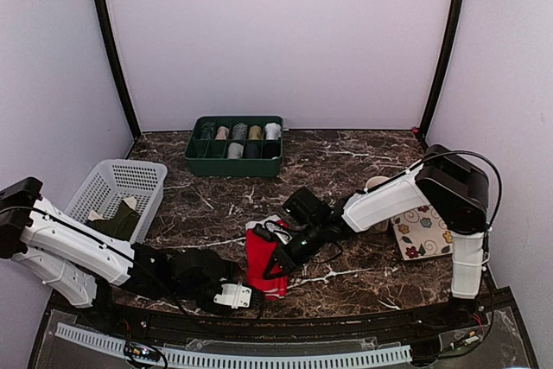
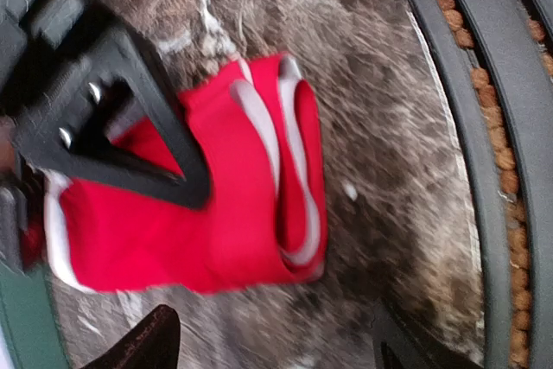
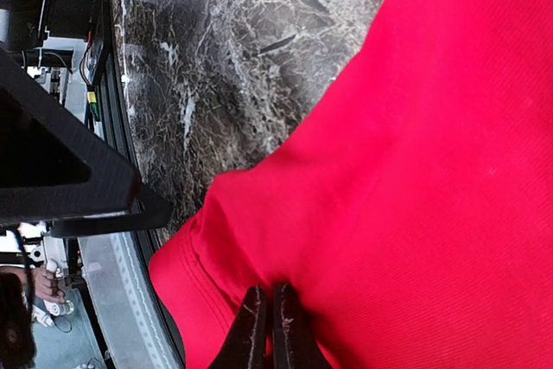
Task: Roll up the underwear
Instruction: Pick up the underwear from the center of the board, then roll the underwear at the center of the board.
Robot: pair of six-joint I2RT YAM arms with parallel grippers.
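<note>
Where the top view looks down, we find the underwear [image 1: 257,257] folded on the table [image 1: 363,162] near its front edge. Left wrist: the left gripper [image 2: 276,353] has its fingers spread, just beside it. Right wrist: the right gripper [image 3: 264,334] is clamped on its red fabric.

Place: looking like a robot lab test cell.
Walls: plain white panels [image 1: 276,41] and black posts [image 1: 112,49] are boxing in the space beyond the right gripper [image 1: 275,258].
Surface: marble-look tabletop [image 1: 363,157] is lying under it.
Rig: slotted cable duct [image 1: 259,358] is running along the edge in front of the left gripper [image 1: 238,296].
</note>
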